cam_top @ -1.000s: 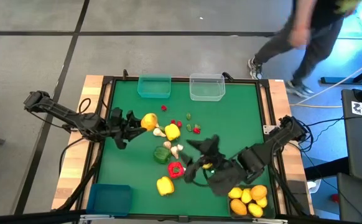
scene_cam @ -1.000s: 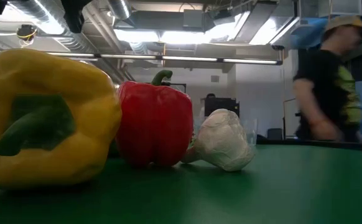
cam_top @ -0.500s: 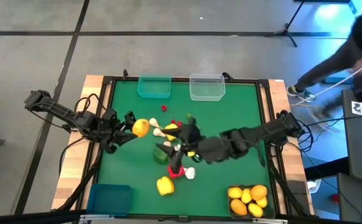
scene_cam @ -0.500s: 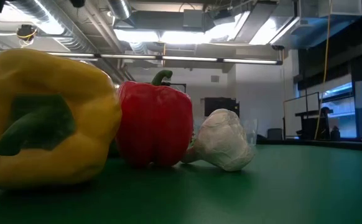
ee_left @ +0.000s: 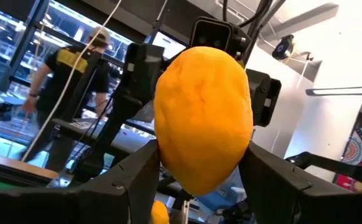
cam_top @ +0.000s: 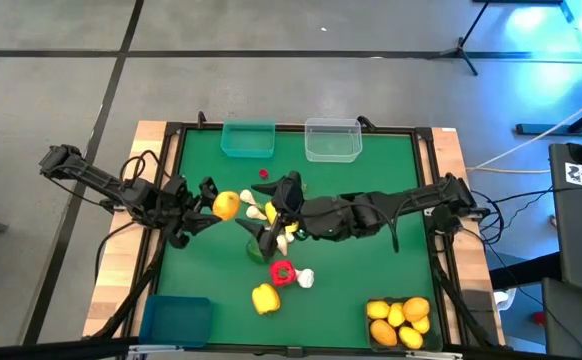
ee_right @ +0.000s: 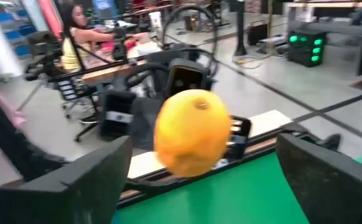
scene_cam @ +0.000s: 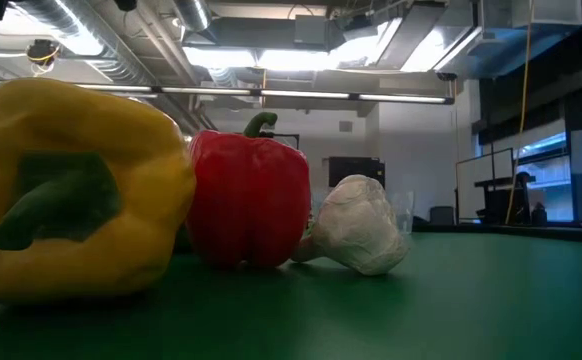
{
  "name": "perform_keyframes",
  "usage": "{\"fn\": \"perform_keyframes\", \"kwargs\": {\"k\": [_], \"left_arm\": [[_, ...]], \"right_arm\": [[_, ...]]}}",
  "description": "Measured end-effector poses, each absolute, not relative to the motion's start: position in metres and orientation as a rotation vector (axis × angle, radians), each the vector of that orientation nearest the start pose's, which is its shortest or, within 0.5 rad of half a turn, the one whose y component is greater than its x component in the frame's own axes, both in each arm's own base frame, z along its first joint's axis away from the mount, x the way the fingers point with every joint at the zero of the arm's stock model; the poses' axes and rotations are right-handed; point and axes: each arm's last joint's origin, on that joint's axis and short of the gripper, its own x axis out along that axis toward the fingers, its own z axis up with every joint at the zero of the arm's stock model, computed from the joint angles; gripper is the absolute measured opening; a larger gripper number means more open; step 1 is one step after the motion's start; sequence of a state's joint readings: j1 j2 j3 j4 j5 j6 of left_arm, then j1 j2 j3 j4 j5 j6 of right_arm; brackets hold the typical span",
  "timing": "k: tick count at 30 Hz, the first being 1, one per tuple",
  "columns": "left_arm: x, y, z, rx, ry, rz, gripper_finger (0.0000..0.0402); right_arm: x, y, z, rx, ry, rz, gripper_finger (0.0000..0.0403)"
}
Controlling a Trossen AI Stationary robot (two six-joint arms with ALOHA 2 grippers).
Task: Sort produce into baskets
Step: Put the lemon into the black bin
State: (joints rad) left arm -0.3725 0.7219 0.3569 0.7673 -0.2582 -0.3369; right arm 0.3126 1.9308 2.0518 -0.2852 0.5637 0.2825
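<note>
My left gripper [cam_top: 211, 203] reaches in from the table's left and is shut on a yellow-orange citrus [cam_top: 226, 205], held above the green mat. My right gripper [cam_top: 274, 215] stretches from the right to the table's middle, open, over the loose produce. In its wrist view the citrus [ee_right: 192, 132] shows ahead between its spread fingers, apart from them. A yellow pepper [cam_top: 264, 297], a red pepper [cam_top: 282, 272] and a garlic bulb [cam_top: 304, 279] lie on the mat nearer the front. The teal basket [cam_top: 248, 139] and the clear basket [cam_top: 332, 141] stand at the far edge. My left gripper pinches the citrus between its two fingers [ee_left: 137, 180], one on each opposite side of its lower half [ee_left: 199, 168]. The fingers come about level from the table's left, tipped slightly upward. The fruit is lifted clear of the mat.
A blue basket [cam_top: 176, 320] sits at the near left corner, and a dark basket [cam_top: 371, 302] holding several citrus at the near right. A green pepper [cam_top: 257, 250] and small red pieces [cam_top: 264, 173] lie mid-table. The low view shows the yellow pepper [scene_cam: 71, 190], red pepper [scene_cam: 249, 200] and garlic [scene_cam: 356, 225].
My right gripper has swung from beside the dark basket at the near right toward the table's middle and left, ending close to the held citrus, its wrist rolling on the way. My left gripper has tipped a little with the citrus. A person at the far right has walked out of view.
</note>
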Motion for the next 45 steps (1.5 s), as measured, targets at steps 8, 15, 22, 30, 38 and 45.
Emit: {"fn": "perform_keyframes", "kwargs": {"k": [8,15,22,30,38,45], "left_arm": [[0.152,-0.051,0.284,-0.438,-0.363,-0.154,0.0204],[0.153,-0.051,0.281,-0.431,-0.338,-0.134,0.0204],[0.153,-0.051,0.281,-0.412,-0.341,-0.128,0.0204],[0.153,-0.051,0.281,-0.412,-0.341,-0.128,0.0204],[0.153,-0.05,0.281,-0.418,-0.342,-0.122,0.0204],[0.153,-0.05,0.281,-0.427,-0.341,-0.124,0.0204]], "right_arm": [[0.435,0.108,0.415,0.209,0.134,-0.264,0.0377],[0.446,0.098,0.412,0.233,0.089,-0.248,0.038],[0.452,0.091,0.411,0.257,0.08,-0.165,0.0381],[0.457,0.089,0.405,0.257,0.095,-0.142,0.038],[0.466,0.091,0.398,0.261,0.067,-0.144,0.0374],[0.467,0.085,0.397,0.258,0.065,-0.159,0.0301]]}}
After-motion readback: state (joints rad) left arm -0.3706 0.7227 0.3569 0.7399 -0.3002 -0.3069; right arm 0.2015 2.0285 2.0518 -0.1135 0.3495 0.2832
